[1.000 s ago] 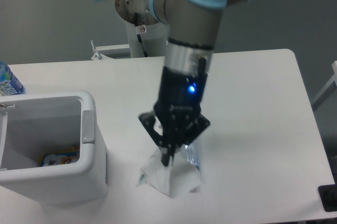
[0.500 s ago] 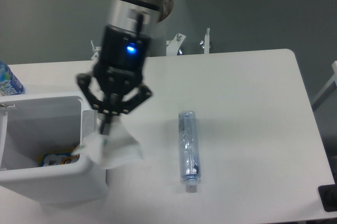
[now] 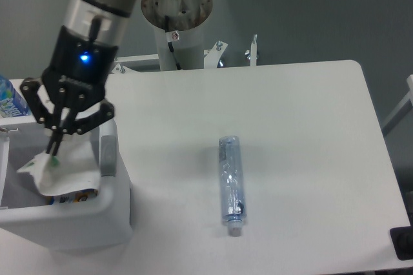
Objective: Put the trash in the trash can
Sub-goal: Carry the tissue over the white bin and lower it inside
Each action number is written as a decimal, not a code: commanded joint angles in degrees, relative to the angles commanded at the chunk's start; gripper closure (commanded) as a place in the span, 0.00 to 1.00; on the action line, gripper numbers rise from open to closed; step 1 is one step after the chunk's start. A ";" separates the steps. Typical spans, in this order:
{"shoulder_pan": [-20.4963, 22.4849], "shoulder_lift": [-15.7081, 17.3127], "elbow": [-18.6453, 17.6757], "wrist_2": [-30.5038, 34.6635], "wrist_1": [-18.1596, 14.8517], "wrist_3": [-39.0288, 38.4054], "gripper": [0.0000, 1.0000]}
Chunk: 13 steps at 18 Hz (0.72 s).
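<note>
At the front left corner of the table [image 3: 303,113] stands the white trash can [image 3: 110,213], its thick rim and the light-grey oblong panel on its right side facing the middle of the table. Inside it, low against the front wall, a scrap of blue and orange packaging [image 3: 80,195] shows. The crumpled white wrapper [image 3: 61,170] hangs over the can's opening, just inside the right wall, pinched at its top by the gripper [image 3: 53,148], whose two fingers are closed together on it. Toward the front edge, right of the can and well apart from it, the clear flattened bottle [image 3: 231,183] lies on the table with its pale cap pointing to the front edge. At the far left edge, behind the can, part of a blue-labelled bottle [image 3: 10,99] shows.
</note>
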 joint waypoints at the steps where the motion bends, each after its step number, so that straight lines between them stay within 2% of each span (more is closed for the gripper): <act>1: -0.44 0.00 -0.26 0.09 0.00 0.00 1.00; 13: -1.85 -0.17 -3.96 2.28 0.26 2.64 1.00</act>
